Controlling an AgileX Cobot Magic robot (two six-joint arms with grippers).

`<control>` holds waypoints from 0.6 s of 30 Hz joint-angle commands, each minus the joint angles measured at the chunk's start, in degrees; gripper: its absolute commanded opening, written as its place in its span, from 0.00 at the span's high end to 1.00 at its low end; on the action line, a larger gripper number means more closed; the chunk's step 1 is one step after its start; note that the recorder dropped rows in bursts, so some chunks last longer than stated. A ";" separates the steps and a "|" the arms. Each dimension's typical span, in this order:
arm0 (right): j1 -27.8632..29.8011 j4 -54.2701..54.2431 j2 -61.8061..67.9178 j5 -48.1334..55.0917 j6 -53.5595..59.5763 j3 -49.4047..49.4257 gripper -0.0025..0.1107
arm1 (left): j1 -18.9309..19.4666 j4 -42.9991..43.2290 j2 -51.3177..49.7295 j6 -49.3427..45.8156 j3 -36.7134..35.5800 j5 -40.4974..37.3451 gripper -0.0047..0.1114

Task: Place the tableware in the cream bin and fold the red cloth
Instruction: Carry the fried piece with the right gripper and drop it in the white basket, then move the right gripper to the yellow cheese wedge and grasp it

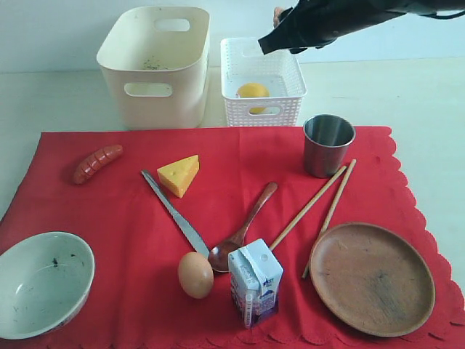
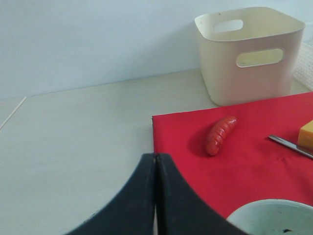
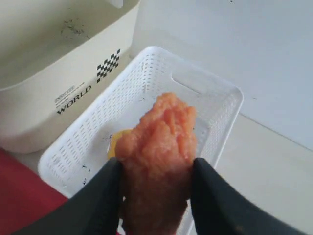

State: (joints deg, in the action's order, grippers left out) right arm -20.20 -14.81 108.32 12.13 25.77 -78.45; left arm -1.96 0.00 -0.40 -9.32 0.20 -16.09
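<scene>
The red cloth (image 1: 123, 211) lies flat, carrying a pale bowl (image 1: 43, 282), steel cup (image 1: 328, 144), knife (image 1: 174, 212), wooden spoon (image 1: 243, 227), chopsticks (image 1: 320, 200) and brown plate (image 1: 372, 278). The cream bin (image 1: 156, 109) stands behind the cloth's far edge. My right gripper (image 3: 156, 166) is shut on a lumpy orange-pink piece of food (image 3: 159, 142), held above the white perforated basket (image 3: 205, 93). My left gripper (image 2: 155, 157) is shut with nothing in it, over bare table by the cloth's left edge (image 2: 161, 147).
A lemon (image 1: 253, 91) lies in the white basket (image 1: 263, 109). On the cloth also rest a sausage (image 1: 96, 163), cheese wedge (image 1: 179, 174), egg (image 1: 195, 274) and a small milk carton (image 1: 255, 281) standing between spoon and plate.
</scene>
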 commanded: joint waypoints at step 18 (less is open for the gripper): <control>0.19 -4.73 13.87 -19.66 -0.50 0.22 0.89 | 0.10 0.00 0.40 0.32 -0.20 0.35 0.96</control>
State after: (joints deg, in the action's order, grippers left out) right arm -20.20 -19.55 122.37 -5.47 25.66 -78.45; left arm -1.96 0.00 -0.40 -9.32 0.20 -16.09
